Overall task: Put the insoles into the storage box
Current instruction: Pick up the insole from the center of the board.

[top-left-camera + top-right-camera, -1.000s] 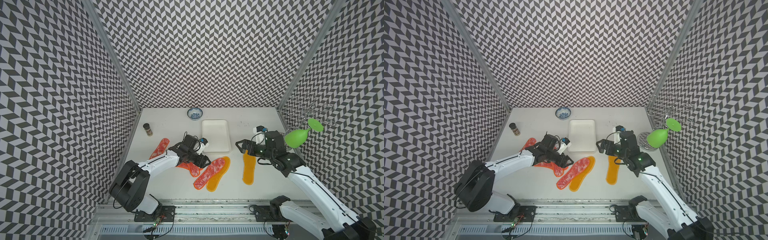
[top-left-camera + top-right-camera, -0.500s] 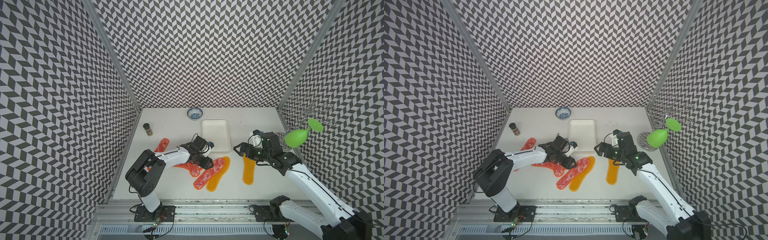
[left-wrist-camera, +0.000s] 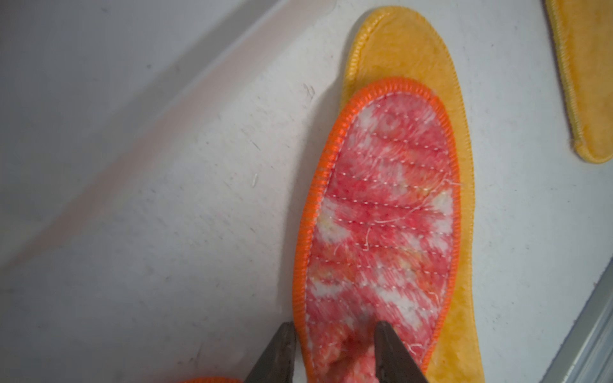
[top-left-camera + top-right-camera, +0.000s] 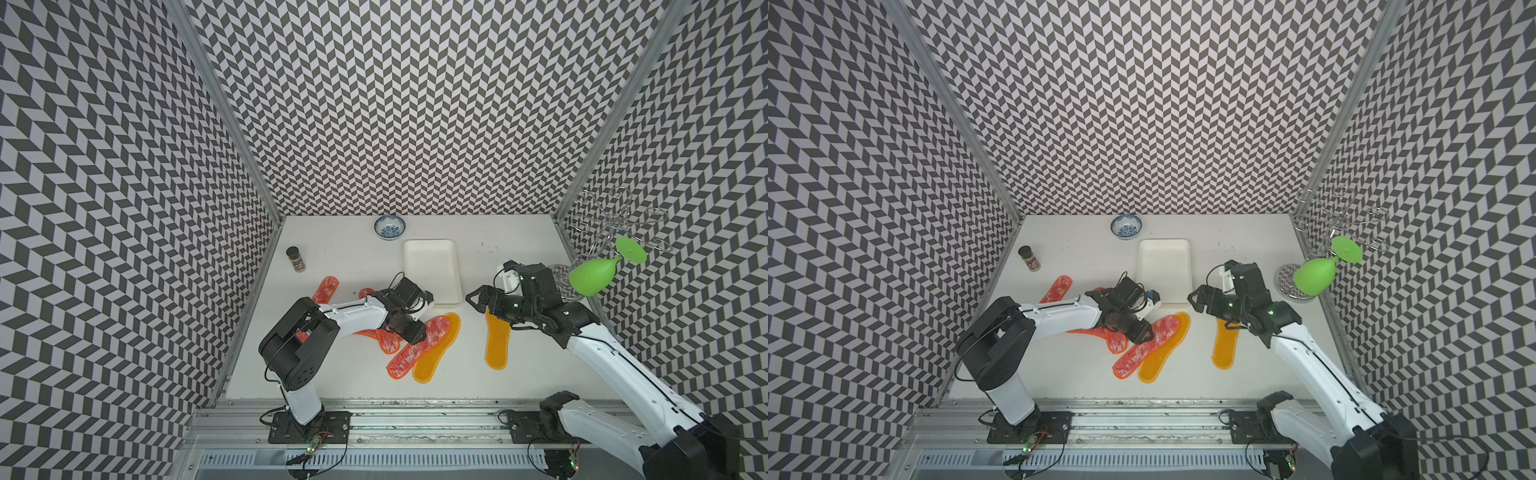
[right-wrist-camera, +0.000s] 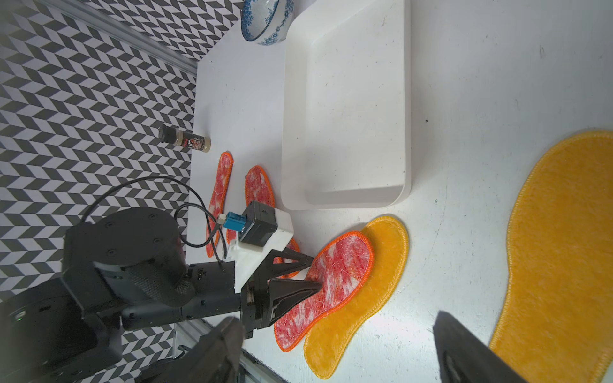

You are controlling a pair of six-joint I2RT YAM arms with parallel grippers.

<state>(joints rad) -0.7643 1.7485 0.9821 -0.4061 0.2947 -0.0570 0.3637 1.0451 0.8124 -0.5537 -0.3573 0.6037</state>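
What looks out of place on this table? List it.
A mottled red insole lies askew, overlapping a yellow insole, instead of lying flat alone. A green plastic goblet hangs tilted on its side near the right wall.

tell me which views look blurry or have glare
Left wrist view: soft throughout, the fingertips and storage box wall smeared, red-and-white insole sharpest. Right wrist view: near fingers out of focus, bright glare patch on the table. Both top views: sharp, evenly lit, soft shadows.
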